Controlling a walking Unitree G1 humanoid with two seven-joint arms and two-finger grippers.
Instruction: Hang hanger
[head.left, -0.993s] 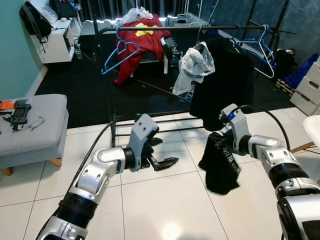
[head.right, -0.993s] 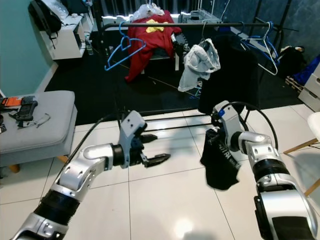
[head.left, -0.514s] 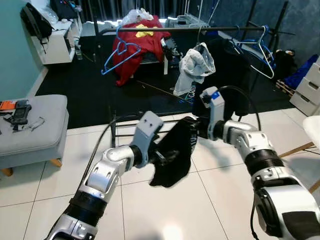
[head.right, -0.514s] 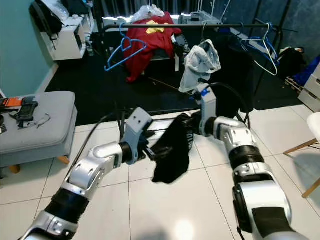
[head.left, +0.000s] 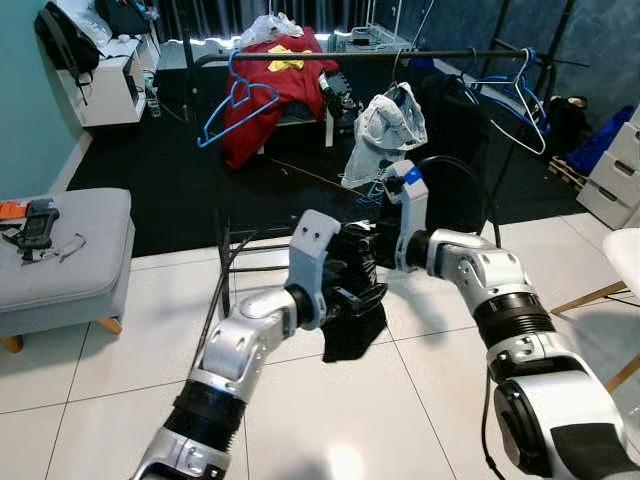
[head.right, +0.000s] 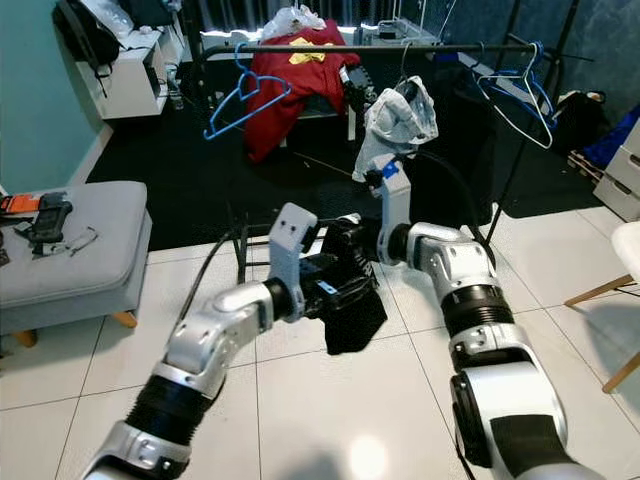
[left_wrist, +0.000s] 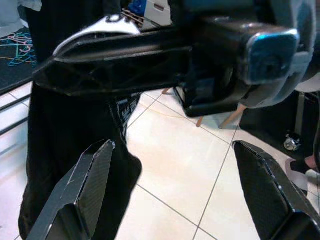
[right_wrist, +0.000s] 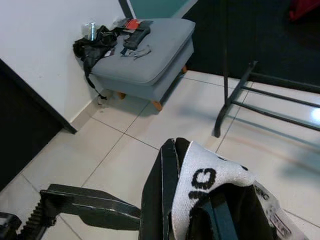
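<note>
**Q:** Black cloth in the middle. Who has it?

**A:** Your right gripper (head.left: 366, 252) has it. Its fingers are closed on the top of the black garment (head.left: 355, 325), and a white band with dark lettering (right_wrist: 210, 175) is bunched at the grip. The garment hangs free above the white tiled floor (head.left: 300, 400).

**Q:** And my left gripper?

**A:** Your left gripper (left_wrist: 175, 190) is right beside the right one, at the same bunch of cloth. Its fingers (left_wrist: 85, 185) are spread wide and hold nothing. One finger is close against the hanging cloth and the other is out over bare tile.

**Q:** Is there a hanger inside the cloth?

**A:** I cannot tell, because the folds hide whatever is in there.

**Q:** What is to my left?

**A:** A grey ottoman (head.left: 60, 250) stands on the tile, with small dark gadgets near its left edge.

**Q:** Where is the rack?

**A:** Its floor bars (head.left: 225, 250) are just past your grippers, where the tile meets the dark carpet. The black rail (head.left: 400, 57) runs across above them. A blue hanger (head.left: 235, 100) hangs at the rail's left end, in front of a red garment (head.left: 270, 75). A pale garment (head.left: 385, 125) hangs near the middle, with dark clothing (head.left: 450, 150) beside it. More hangers (head.left: 515, 95) are hooked at the right end.
</note>
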